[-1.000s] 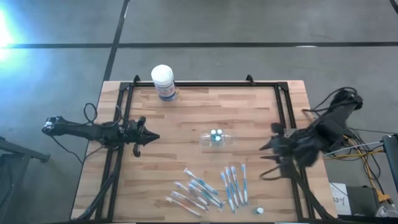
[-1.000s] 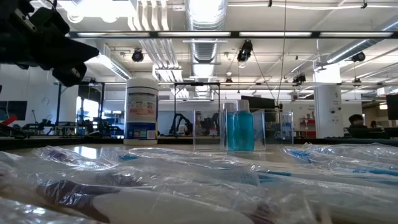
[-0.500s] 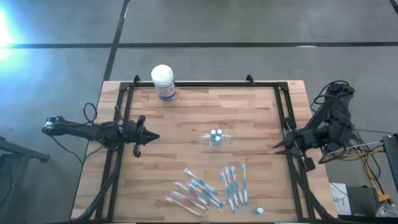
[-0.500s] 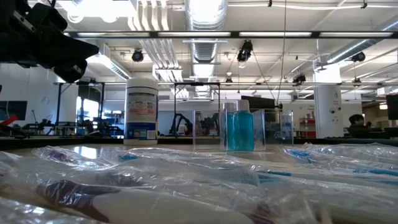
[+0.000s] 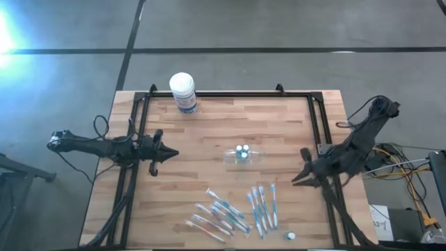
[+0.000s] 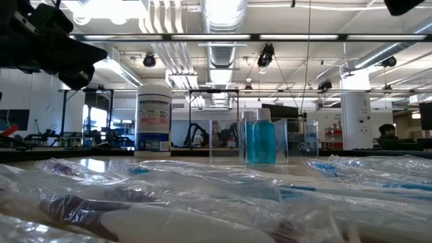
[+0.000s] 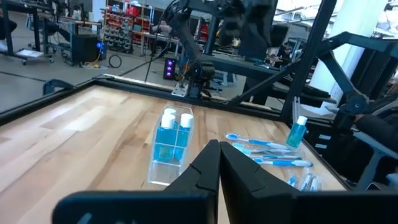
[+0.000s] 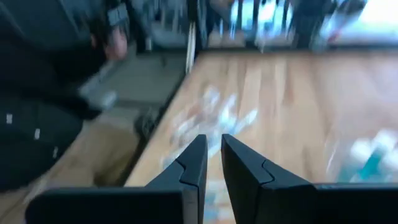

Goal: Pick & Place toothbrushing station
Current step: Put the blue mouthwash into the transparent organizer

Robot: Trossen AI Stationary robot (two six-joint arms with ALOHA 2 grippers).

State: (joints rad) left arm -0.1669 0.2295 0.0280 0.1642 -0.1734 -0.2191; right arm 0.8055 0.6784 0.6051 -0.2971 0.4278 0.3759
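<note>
From above, the toothbrushing station (image 5: 244, 155) sits mid-table (image 5: 209, 125), a clear oval plastic holder carrying three small blue bottles; wrapped toothbrushes (image 5: 237, 208) lie nearer the front edge, and a white tub (image 5: 182, 91) stands at the far edge. The left end effector (image 5: 163, 154) waits shut at the left rail. The right end effector (image 5: 301, 177) hangs at the right rail, holding nothing.

At table height the station (image 6: 260, 142) looks thin-walled, light, stiff and slick; I judge a grip across its narrow sides safest.

The left wrist shows it (image 7: 171, 149) upright ahead of closed fingers (image 7: 205, 171).

The right wrist shows fingers (image 8: 193, 163) nearly together, with a narrow gap.
</note>
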